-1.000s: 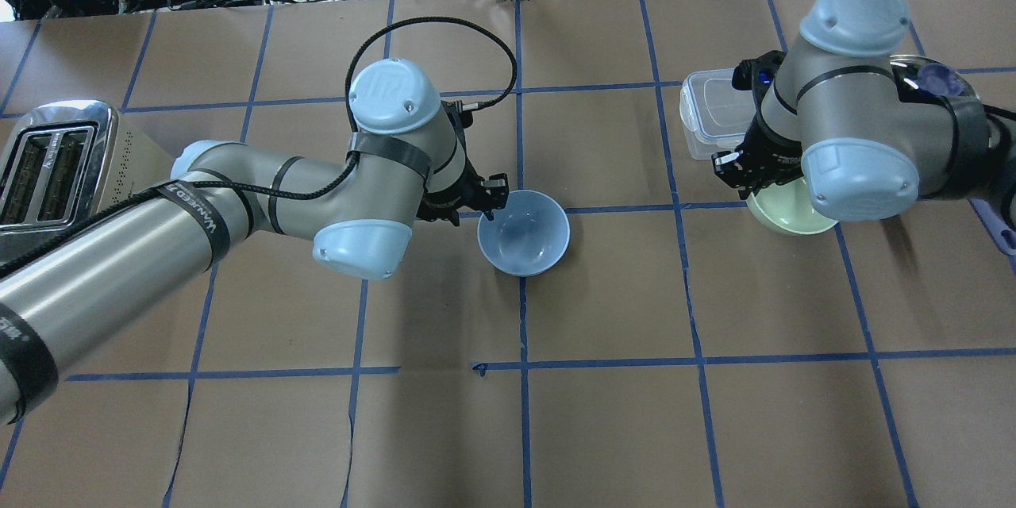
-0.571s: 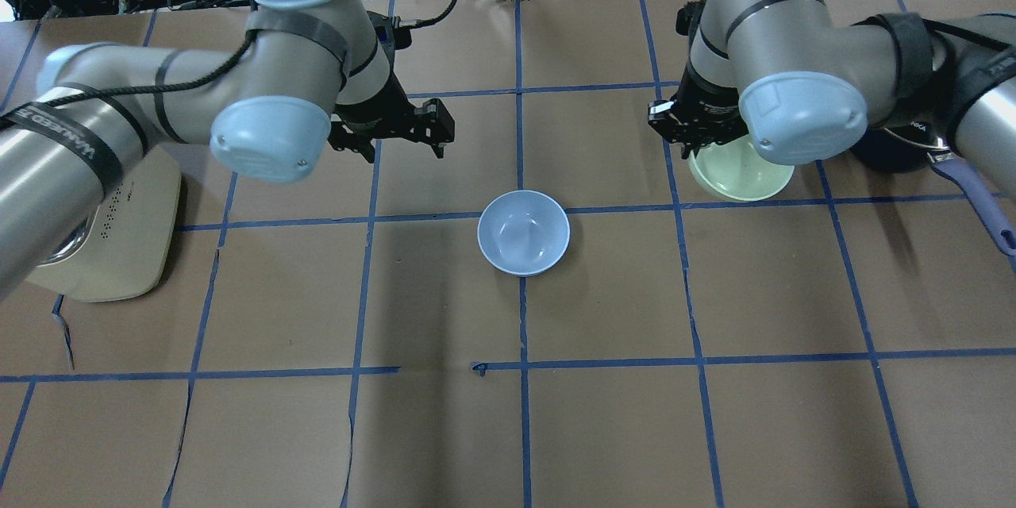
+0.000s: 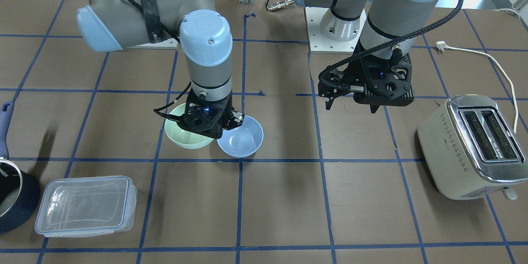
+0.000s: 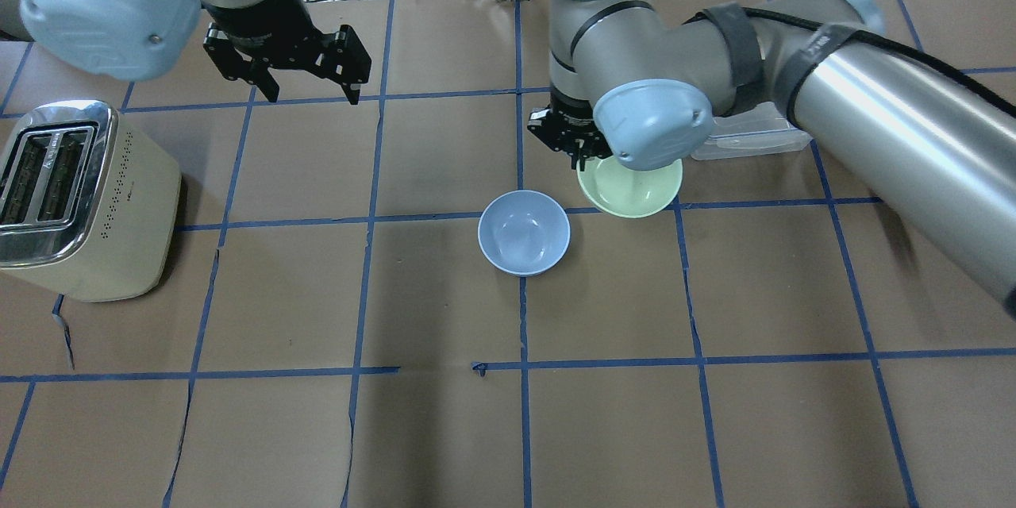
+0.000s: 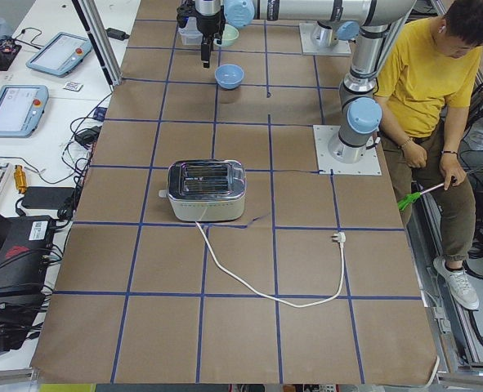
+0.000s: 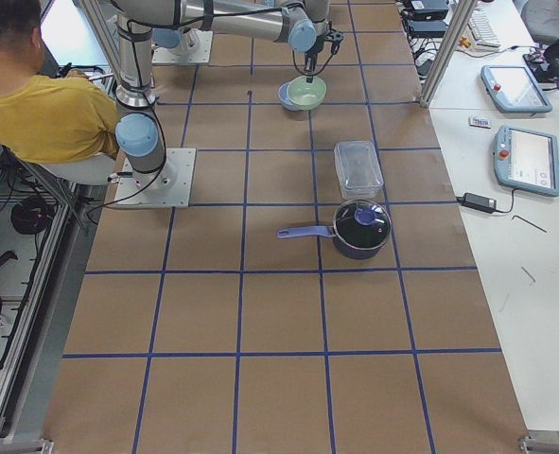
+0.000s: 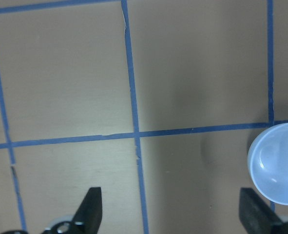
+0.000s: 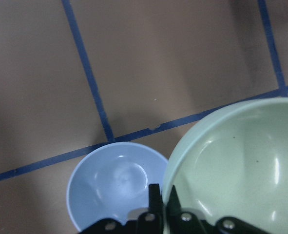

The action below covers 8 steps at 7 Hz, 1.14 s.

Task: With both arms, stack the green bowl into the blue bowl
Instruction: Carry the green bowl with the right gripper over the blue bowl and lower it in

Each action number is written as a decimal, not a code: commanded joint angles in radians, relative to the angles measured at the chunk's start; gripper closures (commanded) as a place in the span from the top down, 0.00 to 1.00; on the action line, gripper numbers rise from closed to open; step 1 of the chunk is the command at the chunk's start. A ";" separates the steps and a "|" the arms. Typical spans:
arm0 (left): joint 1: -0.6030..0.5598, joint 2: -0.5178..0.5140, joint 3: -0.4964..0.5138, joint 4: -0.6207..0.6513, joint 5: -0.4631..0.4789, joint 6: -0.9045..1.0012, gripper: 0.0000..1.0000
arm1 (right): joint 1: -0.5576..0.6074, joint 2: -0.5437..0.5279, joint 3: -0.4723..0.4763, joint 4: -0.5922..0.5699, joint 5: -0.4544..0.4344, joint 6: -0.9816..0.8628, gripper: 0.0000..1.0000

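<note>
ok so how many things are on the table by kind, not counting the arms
bowls: 2 (green bowl, blue bowl)
toaster: 1
clear container: 1
pot: 1
total: 5

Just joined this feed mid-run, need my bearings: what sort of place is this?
Probably a robotics lab cell, not a kitchen: a table papered brown and gridded with blue tape, teach pendants on the side bench, and a seated operator beside the arm bases.
</note>
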 commanded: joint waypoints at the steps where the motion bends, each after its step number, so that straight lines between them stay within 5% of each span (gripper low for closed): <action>1: 0.018 0.017 0.001 -0.018 -0.018 0.007 1.00 | 0.077 0.090 -0.064 -0.001 0.002 0.178 0.00; 7: 0.020 0.020 -0.019 -0.013 -0.021 0.008 1.00 | 0.117 0.164 -0.071 -0.010 0.091 0.240 0.00; 8: 0.021 0.020 -0.020 -0.012 -0.022 0.008 1.00 | 0.117 0.174 -0.074 -0.016 0.089 0.225 0.50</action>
